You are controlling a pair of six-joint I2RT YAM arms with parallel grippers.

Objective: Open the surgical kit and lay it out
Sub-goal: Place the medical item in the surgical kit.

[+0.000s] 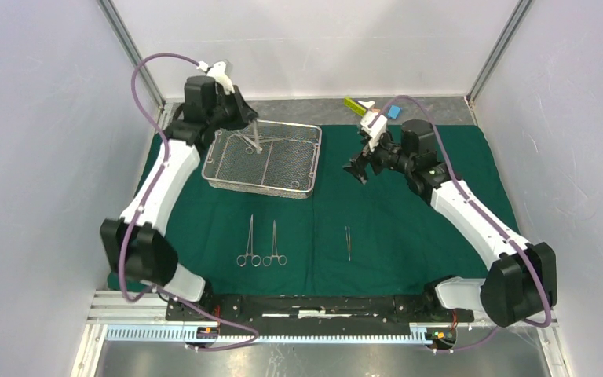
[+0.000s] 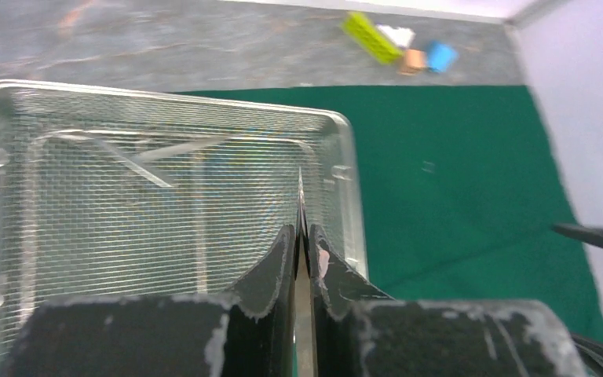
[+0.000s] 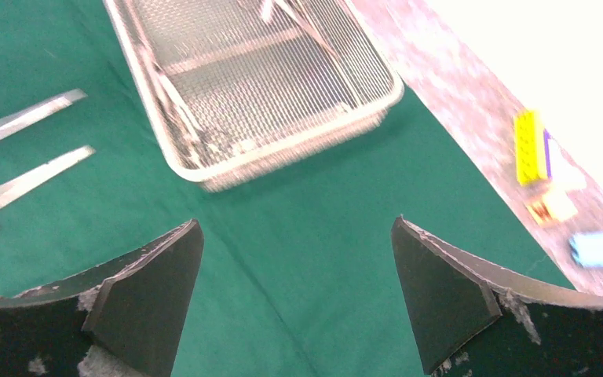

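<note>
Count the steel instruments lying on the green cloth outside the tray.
3. Two ring-handled clamps lie side by side on the cloth before the mesh tray: the left clamp and the right clamp. The tweezers lie alone to their right. Others may be hidden.

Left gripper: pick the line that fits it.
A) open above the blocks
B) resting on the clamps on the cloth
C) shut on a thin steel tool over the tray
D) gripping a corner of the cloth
C: the left gripper is pinched shut on a thin steel tool, whose tip sticks out over the tray.
</note>
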